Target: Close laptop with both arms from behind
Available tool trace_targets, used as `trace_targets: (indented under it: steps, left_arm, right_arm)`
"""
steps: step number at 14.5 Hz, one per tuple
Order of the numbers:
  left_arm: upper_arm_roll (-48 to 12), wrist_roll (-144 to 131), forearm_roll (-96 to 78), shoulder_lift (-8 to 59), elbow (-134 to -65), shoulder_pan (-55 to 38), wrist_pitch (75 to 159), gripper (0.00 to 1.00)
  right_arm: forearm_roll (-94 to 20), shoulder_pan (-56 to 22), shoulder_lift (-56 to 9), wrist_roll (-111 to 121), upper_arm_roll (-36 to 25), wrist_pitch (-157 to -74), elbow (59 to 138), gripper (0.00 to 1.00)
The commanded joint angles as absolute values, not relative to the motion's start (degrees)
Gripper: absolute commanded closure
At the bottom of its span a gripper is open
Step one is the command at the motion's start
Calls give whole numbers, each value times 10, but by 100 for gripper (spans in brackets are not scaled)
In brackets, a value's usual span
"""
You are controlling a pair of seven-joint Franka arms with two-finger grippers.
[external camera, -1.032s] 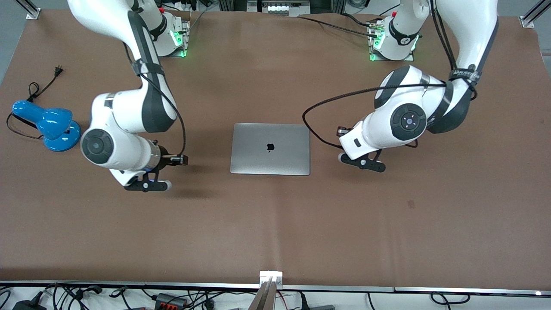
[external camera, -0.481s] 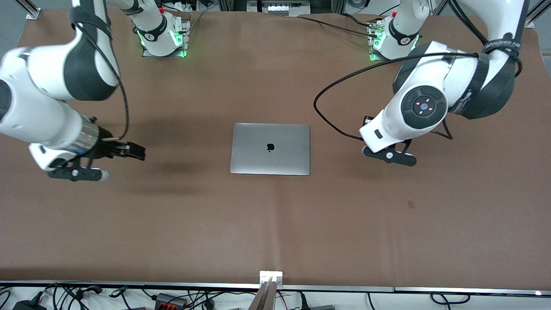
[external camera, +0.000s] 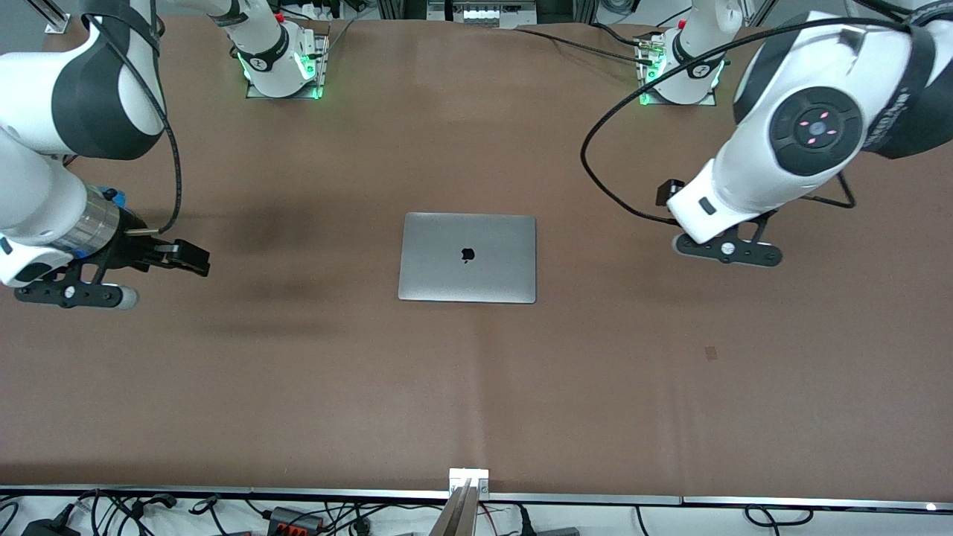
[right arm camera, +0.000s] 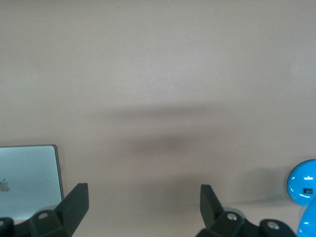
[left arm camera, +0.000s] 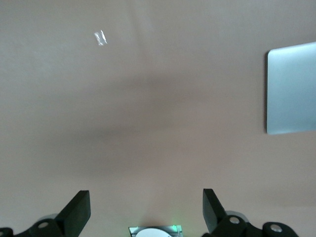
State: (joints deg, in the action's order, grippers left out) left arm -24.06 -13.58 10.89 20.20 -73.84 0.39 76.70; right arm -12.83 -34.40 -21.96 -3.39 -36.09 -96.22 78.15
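The silver-grey laptop (external camera: 467, 257) lies shut and flat in the middle of the brown table, its lid with the black apple logo facing up. My right gripper (external camera: 68, 295) is open and empty, up over the table toward the right arm's end, well clear of the laptop. My left gripper (external camera: 728, 251) is open and empty, up over the table toward the left arm's end, also clear of it. The right wrist view shows open fingers (right arm camera: 75, 200) and a corner of the laptop (right arm camera: 29, 180). The left wrist view shows open fingers (left arm camera: 79, 210) and the laptop's edge (left arm camera: 292, 89).
A blue desk lamp (right arm camera: 306, 197) stands toward the right arm's end of the table, mostly hidden under the right arm in the front view (external camera: 112, 195). A small mark (external camera: 711, 352) is on the table cover. Both arm bases (external camera: 279, 71) glow green.
Both arms have risen and swung outward, away from the laptop toward their own ends of the table. The laptop has stayed shut and still.
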Motion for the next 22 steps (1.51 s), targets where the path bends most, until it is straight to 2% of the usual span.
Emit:
trace_targets:
  steps: [1, 4, 7, 8, 12, 13, 15, 19, 22]
  left_arm:
    - [-246, -127, 109, 199, -703, 29, 737, 0]
    - [-223, -58, 81, 173, -708, 61, 744, 0]
    - [-100, -49, 29, 116, -762, 24, 782, 0]
    - [-70, -36, 9, 97, -795, 18, 803, 0]
    - [-12, 6, 6, 3, -916, -9, 903, 0]
    - [-5, 10, 6, -10, -933, -13, 935, 0]
    - [-5, 19, 5, -40, -960, -14, 947, 0]
    - [-5, 18, 6, -43, -961, -9, 929, 0]
    - [-4, 19, 1, -31, -947, -5, 902, 0]
  right_arm:
    - [-119, -236, -193, -19, -275, -951, 764, 0]
    - [-71, -95, -167, -21, -131, -960, 765, 0]
    - [2, 13, -144, -20, -3, -959, 770, 0]
    - [5, 18, -142, -11, 0, -959, 770, 0]
    - [6, 24, -142, 8, -1, -954, 772, 0]
    - [6, 24, -131, 7, -1, -954, 785, 0]
    - [6, 24, -98, 6, -1, -964, 836, 0]
    - [6, 24, -24, 7, -1, -1013, 950, 0]
    - [5, 24, 24, 7, -1, -1004, 1005, 0]
